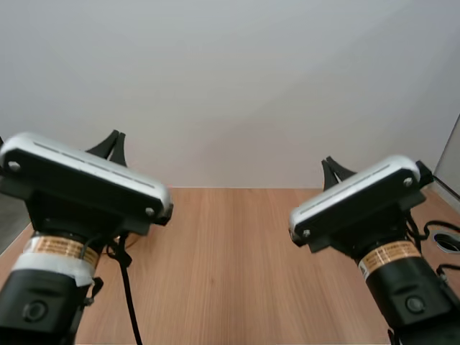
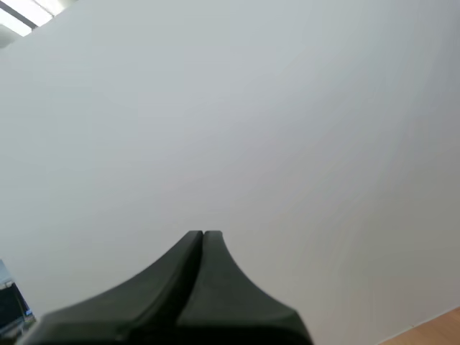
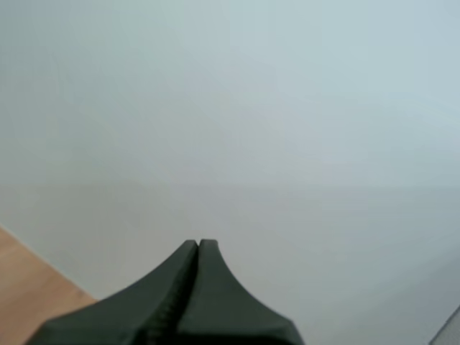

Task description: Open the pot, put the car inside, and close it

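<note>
The left end effector (image 1: 113,140) is at the left of the high view, and the right end effector (image 1: 330,167) is at the right. Both are closed tight and hold nothing. Both point up at the white wall (image 1: 230,86), above the wooden surface (image 1: 230,251). I cannot tell which way the pot or the car lies from them, or which arm is nearer.

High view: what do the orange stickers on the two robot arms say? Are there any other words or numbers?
Left arm's orange sticker: dark print, too small to read.
Right arm's orange sticker: dark print, too small to read.
No other words, numbers or signs can be read in any of the views.
</note>
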Controlling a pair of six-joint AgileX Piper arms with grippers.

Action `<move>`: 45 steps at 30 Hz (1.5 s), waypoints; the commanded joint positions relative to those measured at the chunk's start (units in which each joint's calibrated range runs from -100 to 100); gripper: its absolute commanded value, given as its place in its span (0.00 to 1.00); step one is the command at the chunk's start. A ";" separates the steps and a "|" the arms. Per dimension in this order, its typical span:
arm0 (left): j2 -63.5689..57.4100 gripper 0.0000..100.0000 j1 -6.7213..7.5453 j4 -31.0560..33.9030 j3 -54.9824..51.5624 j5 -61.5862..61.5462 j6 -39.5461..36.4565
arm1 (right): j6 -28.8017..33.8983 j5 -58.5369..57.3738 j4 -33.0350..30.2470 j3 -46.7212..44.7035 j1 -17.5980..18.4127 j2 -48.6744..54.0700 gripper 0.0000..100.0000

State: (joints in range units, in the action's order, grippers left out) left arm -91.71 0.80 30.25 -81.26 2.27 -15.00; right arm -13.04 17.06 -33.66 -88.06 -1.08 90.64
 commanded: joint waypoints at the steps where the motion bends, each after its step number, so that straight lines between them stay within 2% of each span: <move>1: 10.48 0.00 -0.06 -11.39 13.35 -35.23 -3.61 | 0.97 -43.23 21.49 19.00 0.00 -19.17 0.00; 8: 40.72 0.00 -0.06 -11.54 45.70 -75.33 -5.58 | 0.00 -82.71 26.26 51.08 0.00 -46.76 0.00; 11: 51.19 0.00 -0.06 -12.28 59.60 -91.79 -1.64 | -0.87 -93.75 24.73 62.19 0.00 -54.78 0.00; 13: 57.03 0.00 -0.06 -12.54 66.09 -100.96 2.53 | -0.87 -97.74 23.37 66.42 0.00 -57.79 0.00; 17: 64.10 0.00 -0.06 -10.25 71.20 -102.27 4.14 | -0.74 -100.26 21.31 69.21 0.00 -60.65 0.00; 20: 66.04 0.00 -0.06 -6.91 70.89 -102.27 4.14 | -0.39 -101.33 19.38 69.21 0.00 -61.05 0.00; 25: 67.38 0.00 -0.06 -5.21 70.89 -102.27 4.14 | -0.39 -100.57 14.05 69.21 0.00 -60.94 0.00; 31: 67.38 0.00 -0.06 -4.58 70.89 -102.27 3.70 | 0.00 -99.55 16.04 69.21 0.00 -60.94 0.00; 33: 67.49 0.00 -0.06 -4.58 70.89 -102.27 -0.10 | 1.52 -99.92 16.29 69.21 0.00 -60.94 0.00; 34: 67.49 0.03 -0.06 -4.58 70.89 -102.27 -1.80 | 1.52 -100.38 16.43 69.21 0.00 -61.08 0.00; 36: 67.76 0.18 -0.06 -4.81 70.89 -102.27 -4.93 | 1.52 -102.63 15.65 69.21 0.00 -61.69 0.00; 37: 67.89 0.29 -0.06 -4.95 70.89 -102.27 -6.18 | 1.52 -104.27 14.95 69.21 0.00 -62.37 0.07; 38: 67.90 0.37 -0.06 -5.08 70.89 -102.27 -6.83 | 1.65 -106.07 14.37 69.21 0.00 -62.98 0.21; 39: 68.00 0.49 -0.06 -5.20 70.89 -102.27 -7.53 | 2.10 -106.93 14.38 69.21 0.00 -63.34 0.27; 40: 68.17 0.59 -0.06 -5.50 70.89 -102.27 -7.63 | 2.82 -108.30 14.38 69.21 0.00 -63.73 0.41; 41: 68.16 0.91 -0.06 -7.15 70.89 -102.27 -6.96 | 4.05 -110.70 14.63 69.21 0.00 -64.69 0.86; 42: 68.16 1.00 -0.06 -8.95 70.89 -102.27 -5.13 | 4.05 -110.70 14.91 69.21 0.00 -64.82 1.00; 45: 68.16 1.00 -0.06 -12.17 70.89 -102.27 -3.19 | 3.60 -110.54 16.30 69.21 0.00 -64.82 1.00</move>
State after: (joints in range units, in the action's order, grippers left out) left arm -23.57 0.75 21.28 -10.37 -100.00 -22.51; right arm -9.07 -92.24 -18.54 -18.84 -1.08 25.84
